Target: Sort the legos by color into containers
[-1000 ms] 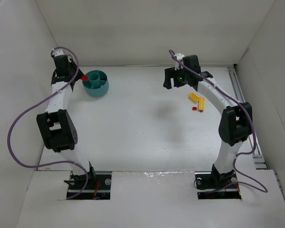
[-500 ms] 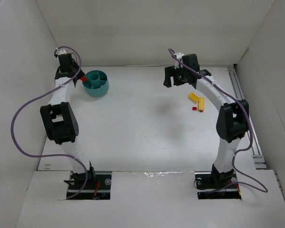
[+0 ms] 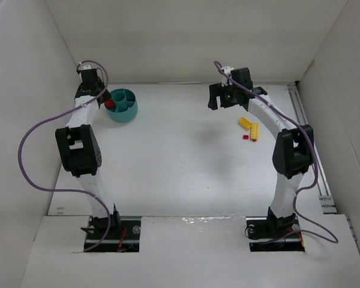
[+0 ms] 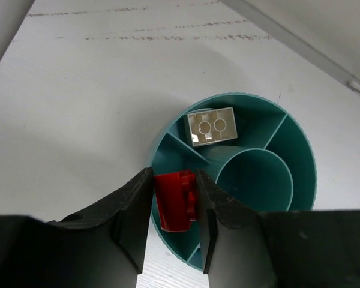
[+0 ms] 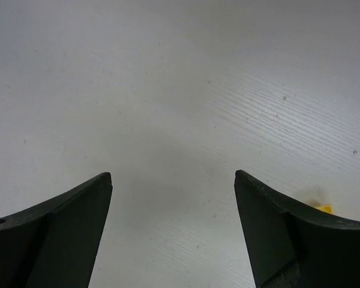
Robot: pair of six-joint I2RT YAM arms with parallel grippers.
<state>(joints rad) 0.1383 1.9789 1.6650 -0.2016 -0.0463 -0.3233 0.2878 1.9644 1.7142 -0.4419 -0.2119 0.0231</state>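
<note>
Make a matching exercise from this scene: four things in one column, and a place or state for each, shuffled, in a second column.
Column one:
1. red brick
2. pale brick
3. yellow bricks
4. right gripper

Column two:
A. open, holding nothing
B. on the table, outside the bowl
C. clamped in the left gripper at the bowl's edge
D. lying in a bowl compartment

Pairs: 1-C, 2-D, 3-B, 4-A

The teal bowl (image 4: 300,150) holds a pale lilac brick (image 4: 212,126), and a glossy red brick (image 4: 173,207) shows in the black left claw (image 4: 173,180). Right of centre in the top view, yellow bricks (image 3: 254,132) and a tiny red brick (image 3: 246,137) dot the white, faintly grained surface (image 3: 180,162).
</note>
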